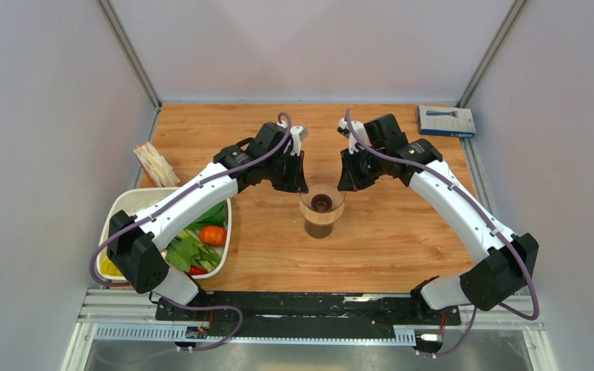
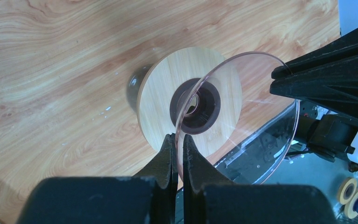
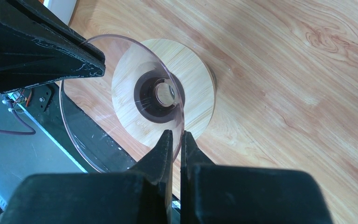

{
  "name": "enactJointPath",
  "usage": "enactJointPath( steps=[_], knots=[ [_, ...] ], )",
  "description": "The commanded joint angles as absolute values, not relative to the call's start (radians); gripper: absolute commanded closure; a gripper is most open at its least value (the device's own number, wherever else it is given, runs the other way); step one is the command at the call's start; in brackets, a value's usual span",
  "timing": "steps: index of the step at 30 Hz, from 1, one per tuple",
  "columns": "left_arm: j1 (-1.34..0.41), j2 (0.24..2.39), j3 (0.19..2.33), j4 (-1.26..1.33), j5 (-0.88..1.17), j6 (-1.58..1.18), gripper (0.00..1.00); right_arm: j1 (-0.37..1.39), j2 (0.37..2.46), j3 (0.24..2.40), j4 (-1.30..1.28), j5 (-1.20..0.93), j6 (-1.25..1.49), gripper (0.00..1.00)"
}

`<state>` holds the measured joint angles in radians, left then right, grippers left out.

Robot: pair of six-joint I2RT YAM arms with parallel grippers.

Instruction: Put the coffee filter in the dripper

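K: Jaws first. Left gripper?
M: Closed. Both black fingers pinch the thin rim of the clear funnel-shaped dripper, on the near side in the left wrist view. The rim wall runs up between the tips.
K: Right gripper?
M: Likewise closed on the rim, on the opposite side. Each wrist view shows the other gripper's black tip meeting the rim across the cone (two grips, facing each other).
K: Dripper's position?
M: Mid-table over the pale wooden tabletop, between the two arms, mouth up. Its round tan wooden ring base sits under the cone. The dark collar and centre hole show plainly through the clear wall.
K: Under the ring?
M: A small brown-tinted glass cup, directly beneath. Whether the ring rests on it or hangs just above: cannot tell.
K: Surroundings?
M: White rectangular tub at the near left, beside the left arm, holding green leaves, an orange piece, bits of red and yellow. Flat tan-and-white packet just behind the tub, contents too small to tell. Blue-grey flat box at the far right corner, well apart from the dripper
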<state>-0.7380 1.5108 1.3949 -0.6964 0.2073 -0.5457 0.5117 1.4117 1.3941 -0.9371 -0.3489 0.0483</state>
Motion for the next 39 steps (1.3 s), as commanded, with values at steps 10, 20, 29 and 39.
enactJointPath(
  steps=[10, 20, 29, 39],
  knots=[
    [-0.759, 1.521, 1.405, -0.700, 0.232, -0.440, 0.89, 0.518, 1.454, 1.404, -0.952, -0.311, -0.037, 0.94],
    [-0.759, 1.507, 1.424, -0.713, 0.219, -0.445, 0.70, 0.518, 1.443, 1.438, -0.968, -0.330, -0.031, 0.71],
    [-0.758, 1.513, 1.467, -0.709, 0.221, -0.449, 0.56, 0.519, 1.459, 1.512, -0.971, -0.377, -0.012, 0.47],
    [-0.701, 1.497, 1.540, -0.722, 0.217, -0.431, 0.30, 0.509, 1.445, 1.580, -0.969, -0.415, -0.006, 0.17]
  ],
)
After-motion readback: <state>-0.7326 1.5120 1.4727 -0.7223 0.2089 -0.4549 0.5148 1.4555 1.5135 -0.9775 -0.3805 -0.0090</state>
